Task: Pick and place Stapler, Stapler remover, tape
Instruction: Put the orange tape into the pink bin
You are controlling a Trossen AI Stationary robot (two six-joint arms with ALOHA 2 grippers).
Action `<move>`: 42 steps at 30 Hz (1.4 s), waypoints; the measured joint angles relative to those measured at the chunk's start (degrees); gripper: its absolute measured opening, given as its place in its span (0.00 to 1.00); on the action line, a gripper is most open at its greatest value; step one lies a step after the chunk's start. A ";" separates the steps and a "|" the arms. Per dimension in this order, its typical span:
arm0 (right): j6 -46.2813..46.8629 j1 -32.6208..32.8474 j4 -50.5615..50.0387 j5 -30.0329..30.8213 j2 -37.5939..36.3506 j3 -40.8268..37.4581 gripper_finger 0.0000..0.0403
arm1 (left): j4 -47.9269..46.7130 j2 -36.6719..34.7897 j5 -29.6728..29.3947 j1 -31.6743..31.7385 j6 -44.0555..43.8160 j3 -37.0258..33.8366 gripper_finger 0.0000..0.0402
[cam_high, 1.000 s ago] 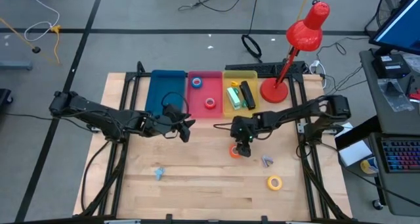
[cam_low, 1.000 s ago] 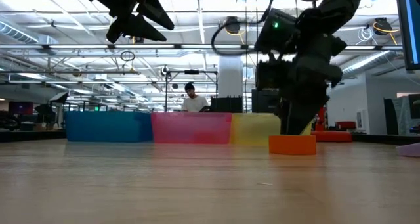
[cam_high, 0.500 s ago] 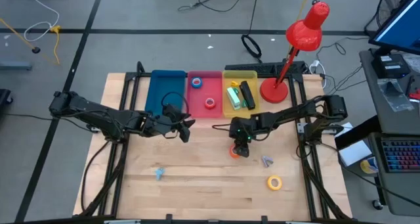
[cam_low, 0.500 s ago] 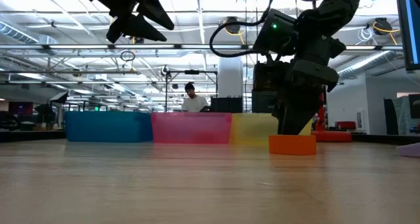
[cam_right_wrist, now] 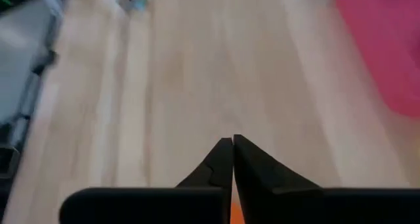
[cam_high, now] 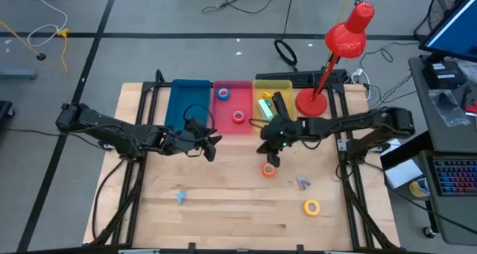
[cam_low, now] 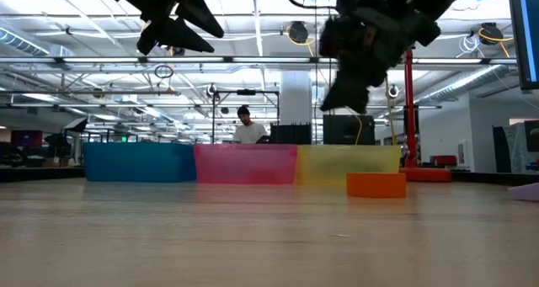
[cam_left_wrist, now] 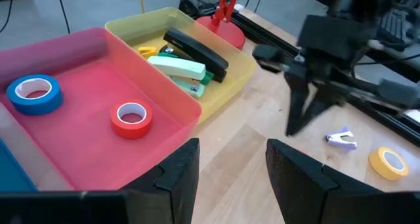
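watching the feeds, i saw the right gripper (cam_high: 270, 155) raised above the table (cam_high: 223, 202) with its jaws pressed together on nothing, just far of the orange tape (cam_high: 267, 170), which lay flat on the wood. the left gripper (cam_high: 211, 147) hung near the blue bin (cam_high: 179, 105), jaws apart. blue tape (cam_left_wrist: 34, 92) and red tape (cam_left_wrist: 132, 118) sat in the pink bin (cam_left_wrist: 79, 50). the yellow tape (cam_high: 311, 206) lay near right, the stapler remover (cam_high: 302, 183) beside it.
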 joint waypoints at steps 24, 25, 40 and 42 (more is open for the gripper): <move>-3.78 1.32 -12.04 -1.30 8.72 -0.11 0.59 | -0.50 0.01 0.63 0.00 0.47 0.00 0.44; -3.78 1.32 -12.04 -1.12 9.50 -0.11 0.61 | -0.50 0.01 0.63 0.00 0.45 0.00 0.44; -1.97 1.69 -11.57 5.40 15.49 0.11 0.41 | -0.49 0.01 0.53 0.00 0.36 -0.02 0.44; -2.56 1.67 -11.34 6.13 15.53 0.09 0.31 | -0.50 0.01 0.45 0.00 0.34 -0.02 0.44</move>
